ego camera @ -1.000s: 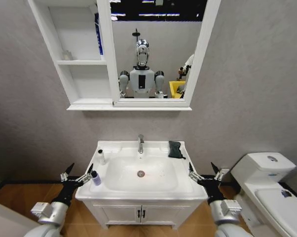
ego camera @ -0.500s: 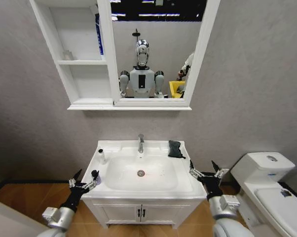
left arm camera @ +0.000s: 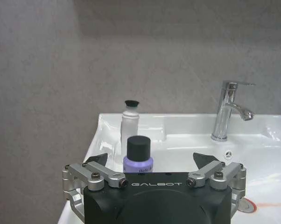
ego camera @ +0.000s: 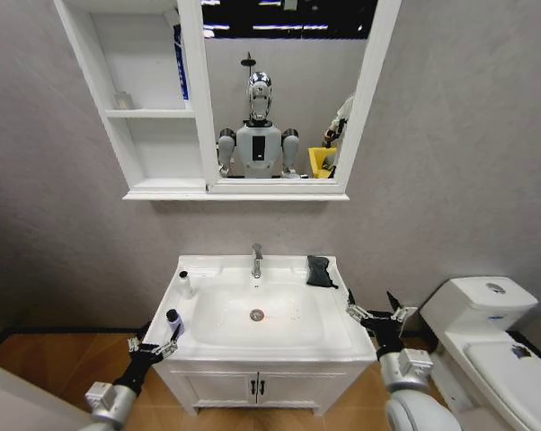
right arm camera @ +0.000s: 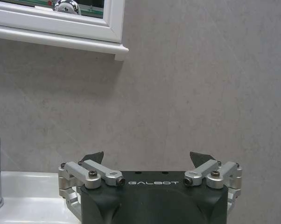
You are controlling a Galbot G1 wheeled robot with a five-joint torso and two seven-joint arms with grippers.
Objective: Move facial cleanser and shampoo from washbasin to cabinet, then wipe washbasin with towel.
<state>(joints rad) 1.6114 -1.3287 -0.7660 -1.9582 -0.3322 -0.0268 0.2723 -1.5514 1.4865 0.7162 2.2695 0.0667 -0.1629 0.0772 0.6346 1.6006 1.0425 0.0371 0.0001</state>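
The white washbasin (ego camera: 335, 334) has a chrome tap (ego camera: 256, 260) at its back. On its left rim stand a slim white bottle with a black cap (ego camera: 184, 285) and, nearer the front corner, a short purple bottle with a black cap (ego camera: 173, 321). Which is the facial cleanser and which the shampoo I cannot tell. The black towel (ego camera: 320, 271) lies bunched at the back right. My left gripper (ego camera: 154, 347) is open, low at the front left corner. In the left wrist view the purple bottle (left arm camera: 138, 156) stands just beyond the open left gripper (left arm camera: 151, 160), with the white bottle (left arm camera: 129, 127) behind it. My right gripper (ego camera: 376, 315) hangs open at the basin's right edge. The cabinet (ego camera: 154, 153) is on the wall above.
A white toilet (ego camera: 495, 337) stands close on the right. The low two-door vanity (ego camera: 257, 388) carries the basin. A grey wall is behind. The cabinet's mirror (ego camera: 284, 90) reflects the robot. The right wrist view shows the open right gripper (right arm camera: 148, 157) below the mirror frame (right arm camera: 61, 29).
My left gripper has dropped and drawn back, from beside the basin's left rim down to its front left corner. The right gripper has hardly moved. Both bottles and the towel are where they were.
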